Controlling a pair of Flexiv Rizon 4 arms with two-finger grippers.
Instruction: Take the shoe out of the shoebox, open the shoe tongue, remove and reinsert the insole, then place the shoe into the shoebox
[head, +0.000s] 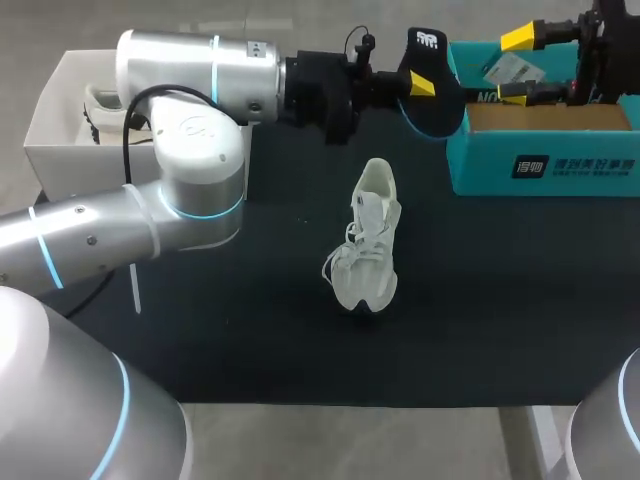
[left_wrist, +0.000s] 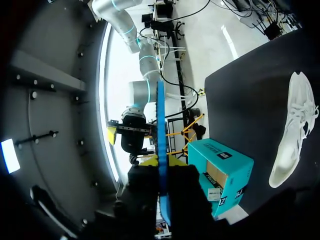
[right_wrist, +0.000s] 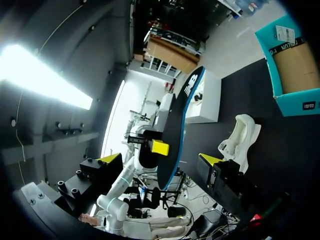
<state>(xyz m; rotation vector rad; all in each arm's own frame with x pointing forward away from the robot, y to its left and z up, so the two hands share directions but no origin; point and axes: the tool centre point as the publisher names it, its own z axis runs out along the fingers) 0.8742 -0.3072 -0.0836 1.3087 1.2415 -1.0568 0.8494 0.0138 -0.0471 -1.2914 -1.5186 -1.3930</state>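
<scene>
Where the left jaws clamp it, the insole (head: 440, 105) is partly hidden.

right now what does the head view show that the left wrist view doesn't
Only the head view: the white box with a second shoe inside. Only the left wrist view: the insole seen edge-on, with the left gripper pinching it from both sides. Both: the insole itself, the white shoe, the teal shoebox and the open right gripper.

A wide, flat table (head: 480, 330) with a matte black top under soft, even light.
</scene>
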